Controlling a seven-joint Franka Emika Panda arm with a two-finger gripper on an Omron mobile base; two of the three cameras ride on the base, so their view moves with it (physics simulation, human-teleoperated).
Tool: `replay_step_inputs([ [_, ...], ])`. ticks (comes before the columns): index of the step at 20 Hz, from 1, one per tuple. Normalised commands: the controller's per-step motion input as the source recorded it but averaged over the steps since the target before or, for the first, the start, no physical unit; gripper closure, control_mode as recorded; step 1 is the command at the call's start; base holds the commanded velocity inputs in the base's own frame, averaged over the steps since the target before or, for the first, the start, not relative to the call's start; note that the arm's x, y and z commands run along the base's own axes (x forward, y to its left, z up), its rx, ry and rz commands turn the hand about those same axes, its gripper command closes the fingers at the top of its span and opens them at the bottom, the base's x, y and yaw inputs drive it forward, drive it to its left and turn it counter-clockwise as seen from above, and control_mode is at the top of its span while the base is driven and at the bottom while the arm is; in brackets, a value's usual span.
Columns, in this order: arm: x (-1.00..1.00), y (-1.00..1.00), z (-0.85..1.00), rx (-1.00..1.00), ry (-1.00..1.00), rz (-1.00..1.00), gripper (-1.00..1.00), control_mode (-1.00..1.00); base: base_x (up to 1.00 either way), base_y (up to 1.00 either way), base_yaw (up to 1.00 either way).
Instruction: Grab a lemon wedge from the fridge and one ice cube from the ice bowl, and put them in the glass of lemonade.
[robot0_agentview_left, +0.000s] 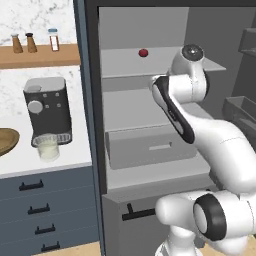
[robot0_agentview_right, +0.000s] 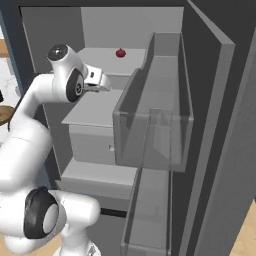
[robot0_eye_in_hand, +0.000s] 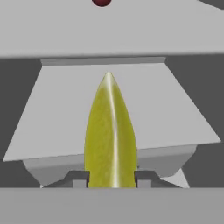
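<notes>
1 of 2 pickups looks sorted: the gripper (robot0_eye_in_hand: 112, 177) is pinching the lemon wedge (robot0_eye_in_hand: 110, 135) between its fingertips, wedge poking out ahead of it, inside the fridge (robot0_agentview_left: 150, 125). Small red fruit (robot0_eye_in_hand: 101, 1) sits on the shelf further ahead and above. Next I'd guess it backs out and carries the wedge to the glass of lemonade (robot0_agentview_left: 47, 146) on the counter (robot0_agentview_left: 30, 162), off to its left.
</notes>
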Motion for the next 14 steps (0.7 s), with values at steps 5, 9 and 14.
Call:
replay_step_inputs([
  [5, -1.00, 0.00, -0.23, 0.00, 0.03, 0.00, 1.00, -1.00, 0.00, 0.00, 0.00],
  [9, -1.00, 0.00, -0.43, 0.00, 0.02, 0.00, 1.00, -1.00, 0.00, 0.00, 0.00],
  [14, -0.60, 0.00, -0.40, 0.00, 0.06, 0.00, 1.00, 1.00, -0.40, 0.00, 0.00],
])
